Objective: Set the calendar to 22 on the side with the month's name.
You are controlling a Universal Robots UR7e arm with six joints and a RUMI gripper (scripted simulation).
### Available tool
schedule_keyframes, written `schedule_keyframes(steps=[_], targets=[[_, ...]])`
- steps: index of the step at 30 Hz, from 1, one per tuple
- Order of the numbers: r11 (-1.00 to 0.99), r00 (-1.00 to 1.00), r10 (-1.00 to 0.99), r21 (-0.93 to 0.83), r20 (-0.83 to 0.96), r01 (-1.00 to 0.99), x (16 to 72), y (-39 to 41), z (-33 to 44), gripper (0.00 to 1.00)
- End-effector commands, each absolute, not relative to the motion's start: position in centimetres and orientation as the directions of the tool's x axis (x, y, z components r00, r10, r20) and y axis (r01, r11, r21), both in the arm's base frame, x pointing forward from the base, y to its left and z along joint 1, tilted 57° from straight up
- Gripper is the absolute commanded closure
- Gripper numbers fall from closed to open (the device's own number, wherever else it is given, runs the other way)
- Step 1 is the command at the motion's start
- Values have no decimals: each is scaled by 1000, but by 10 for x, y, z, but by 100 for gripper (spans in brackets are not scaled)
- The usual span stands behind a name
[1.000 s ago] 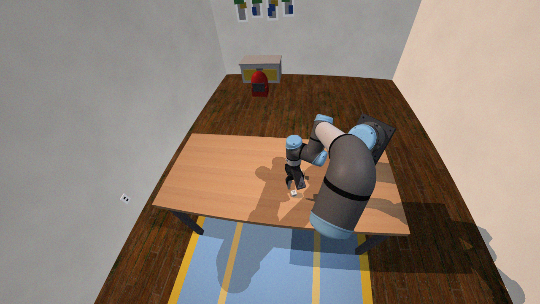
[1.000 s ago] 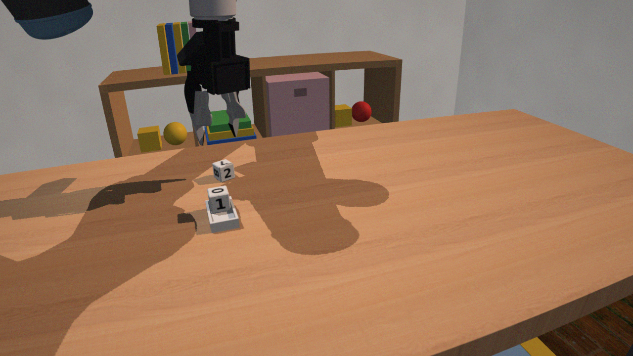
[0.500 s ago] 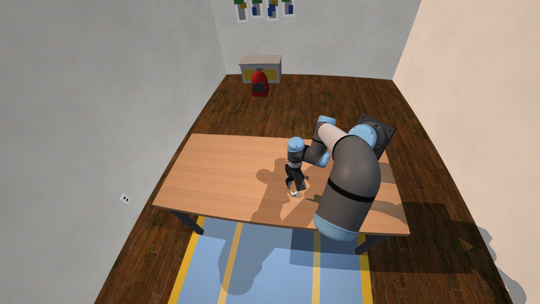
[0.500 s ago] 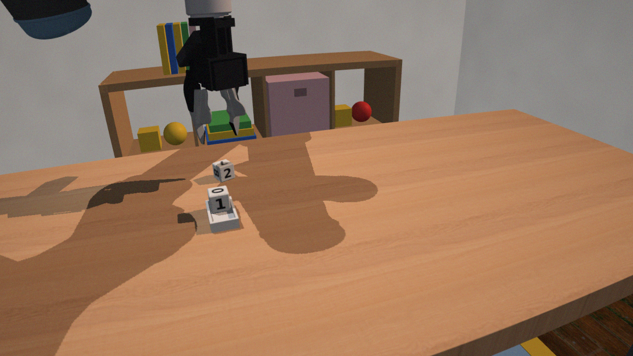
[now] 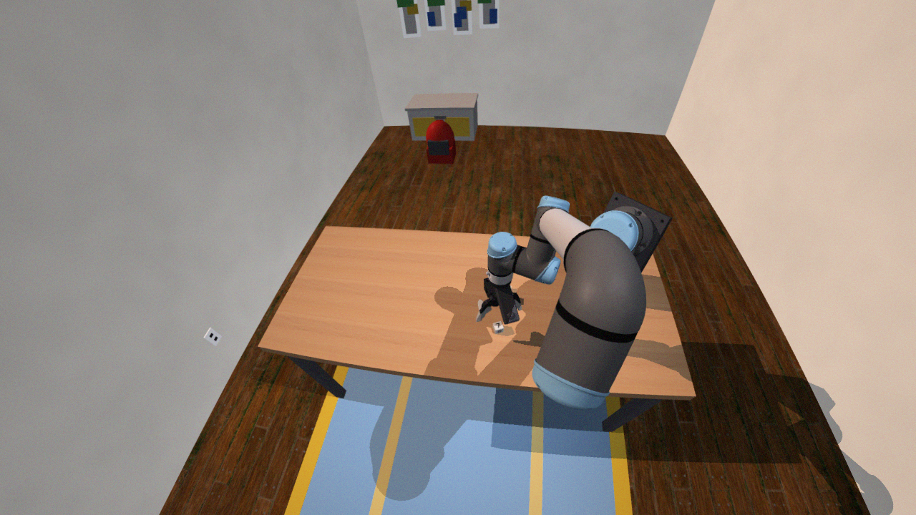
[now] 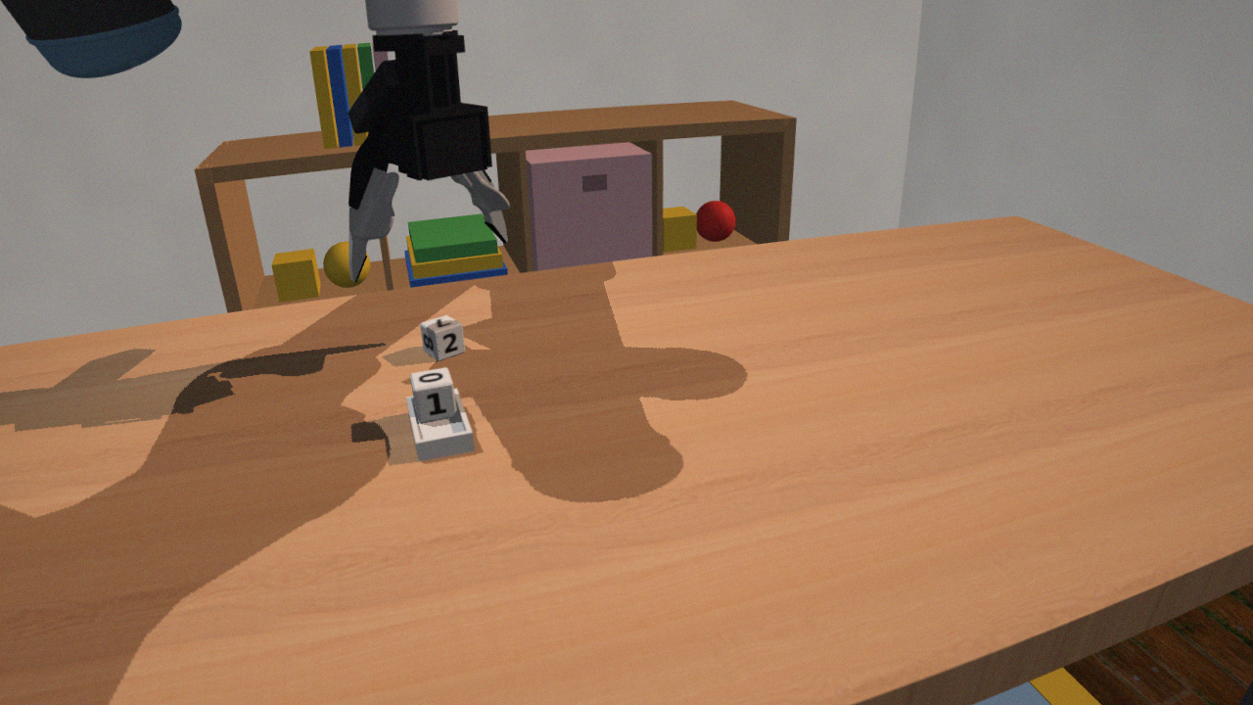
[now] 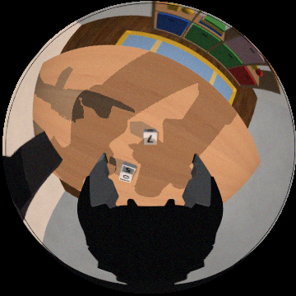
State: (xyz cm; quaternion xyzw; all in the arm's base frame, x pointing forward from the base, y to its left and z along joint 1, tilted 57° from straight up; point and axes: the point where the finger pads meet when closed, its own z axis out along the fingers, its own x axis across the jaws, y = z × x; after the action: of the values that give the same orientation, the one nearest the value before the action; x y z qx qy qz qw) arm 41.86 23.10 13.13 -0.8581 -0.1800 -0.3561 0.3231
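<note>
White and loose on the table [image 5: 358,287] [image 6: 832,420] [image 7: 230,152], the first cube [image 5: 498,327] [image 6: 442,340] [image 7: 150,137] lay beyond the tray [image 6: 444,446] that held the second cube [image 6: 434,396] [image 7: 126,177], while my gripper [image 5: 499,313] [image 6: 430,259] [image 7: 150,154] hung above, spread wide with nothing between its fingers. I judged that an off-centre or skewed grip could twist the loose cube, and that a low approach could knock its neighbour. I read 7 on top and 2 on a side of the loose one, and 0, 1 and 5 on the other, but no month name or brand, the lettering being small.

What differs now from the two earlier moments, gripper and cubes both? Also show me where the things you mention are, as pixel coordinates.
The claw [image 5: 499,312] [image 6: 431,260] [image 7: 150,154] has spread its fingers much wider. Against the earliest exterior picture, it also sits slightly left and higher in view. Nothing was taken hold of or let go. Unchanged: the loose cube [image 5: 498,327] [image 6: 442,338] [image 7: 150,137] lies outside the tray [image 6: 444,445] [image 7: 131,164]; the other cube [image 6: 434,396] [image 7: 126,177] stands in it.
</note>
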Motion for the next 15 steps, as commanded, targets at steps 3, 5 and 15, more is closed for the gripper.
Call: schedule_keyframes(steps=[3, 5, 15], targets=[[-726, 681, 79, -426, 728, 539, 419, 231, 131, 0], [-726, 681, 79, -426, 728, 539, 419, 231, 131, 0], [-728, 690, 67, -438, 721, 528, 419, 231, 132, 0]])
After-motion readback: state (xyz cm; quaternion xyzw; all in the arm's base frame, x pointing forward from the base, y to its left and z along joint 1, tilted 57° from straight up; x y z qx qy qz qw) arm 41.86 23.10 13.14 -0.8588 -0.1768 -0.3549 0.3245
